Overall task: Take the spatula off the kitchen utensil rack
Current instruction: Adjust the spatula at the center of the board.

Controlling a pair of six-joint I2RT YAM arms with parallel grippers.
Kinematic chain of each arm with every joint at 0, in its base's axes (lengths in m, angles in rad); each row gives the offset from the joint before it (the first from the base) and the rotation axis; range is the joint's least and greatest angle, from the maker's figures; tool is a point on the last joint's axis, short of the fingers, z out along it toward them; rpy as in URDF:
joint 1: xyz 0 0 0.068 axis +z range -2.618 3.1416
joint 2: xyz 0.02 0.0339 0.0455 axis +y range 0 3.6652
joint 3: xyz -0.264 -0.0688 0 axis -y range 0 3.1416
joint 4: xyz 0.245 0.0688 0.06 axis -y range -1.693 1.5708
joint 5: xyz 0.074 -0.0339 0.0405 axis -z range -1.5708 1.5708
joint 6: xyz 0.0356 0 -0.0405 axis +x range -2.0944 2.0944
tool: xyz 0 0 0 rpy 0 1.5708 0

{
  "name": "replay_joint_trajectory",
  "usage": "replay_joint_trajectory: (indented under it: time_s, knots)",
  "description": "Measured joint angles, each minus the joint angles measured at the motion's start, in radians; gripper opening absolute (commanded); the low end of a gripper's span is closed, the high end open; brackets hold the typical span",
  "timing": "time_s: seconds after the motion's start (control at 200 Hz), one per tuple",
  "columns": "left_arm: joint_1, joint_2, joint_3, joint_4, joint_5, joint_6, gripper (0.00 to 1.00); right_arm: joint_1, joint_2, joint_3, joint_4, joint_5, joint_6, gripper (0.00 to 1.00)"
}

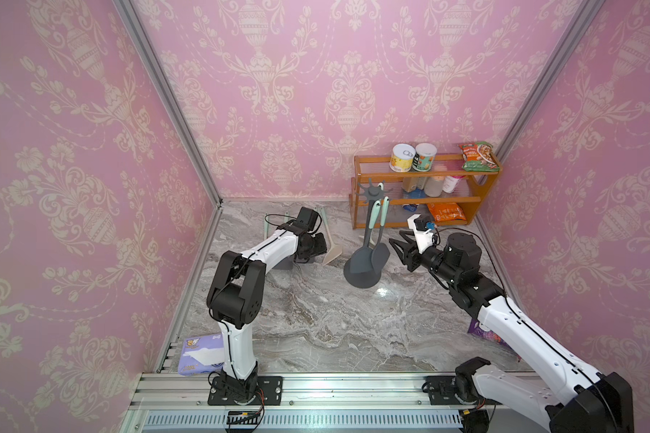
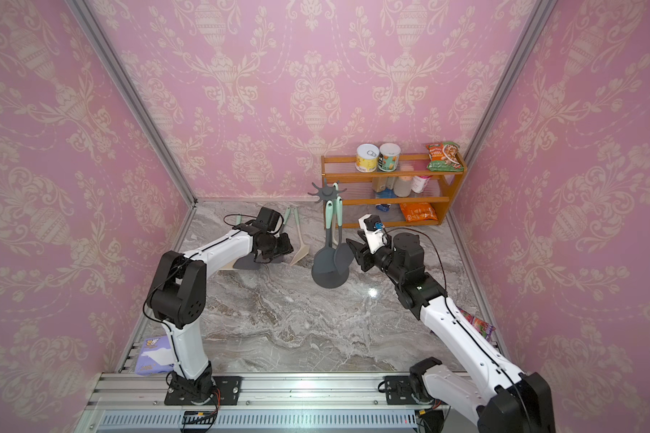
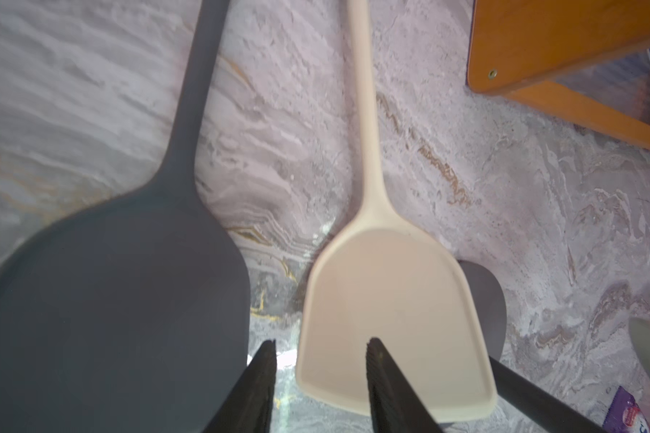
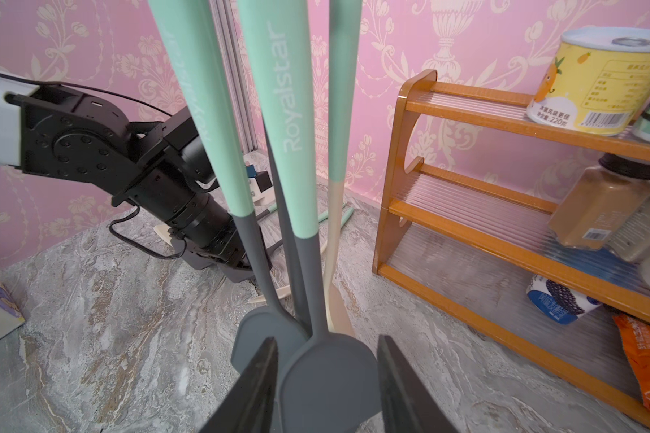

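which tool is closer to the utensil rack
Right. The right tool sits just beside the kitchen utensil rack; the left tool is farther off, above a beige spatula on the table.

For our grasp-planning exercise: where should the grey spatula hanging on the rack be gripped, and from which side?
Probably take the spatula by its slim neck above the blade, coming from the right gripper: it hangs upright nearest that side, the rack and another utensil behind.
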Motion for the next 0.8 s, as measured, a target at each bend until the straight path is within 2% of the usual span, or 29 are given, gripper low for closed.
replay_joint_trajectory:
  time_s: [0.115, 0.18, 0.22, 0.55, 0.8]
  knots:
    - [-0.026, -0.076, -0.121, 0.064, 0.000, -0.071, 0.45, 0.000, 0.000, -0.001, 0.002, -0.007, 0.004, 0.49]
    - [-0.027, -0.111, -0.186, 0.111, 0.000, -0.110, 0.61, 0.000, 0.000, -0.005, 0.006, -0.010, 0.004, 0.50]
    - [-0.027, -0.128, -0.220, 0.137, 0.002, -0.138, 0.63, 0.000, 0.000, -0.009, 0.008, -0.011, 0.005, 0.50]
    - [-0.031, -0.149, -0.365, 0.435, 0.060, -0.352, 0.64, 0.000, -0.072, -0.065, 0.005, -0.007, 0.007, 0.51]
    - [-0.032, -0.115, -0.365, 0.560, 0.079, -0.444, 0.63, 0.000, -0.100, -0.069, -0.011, 0.000, 0.007, 0.51]
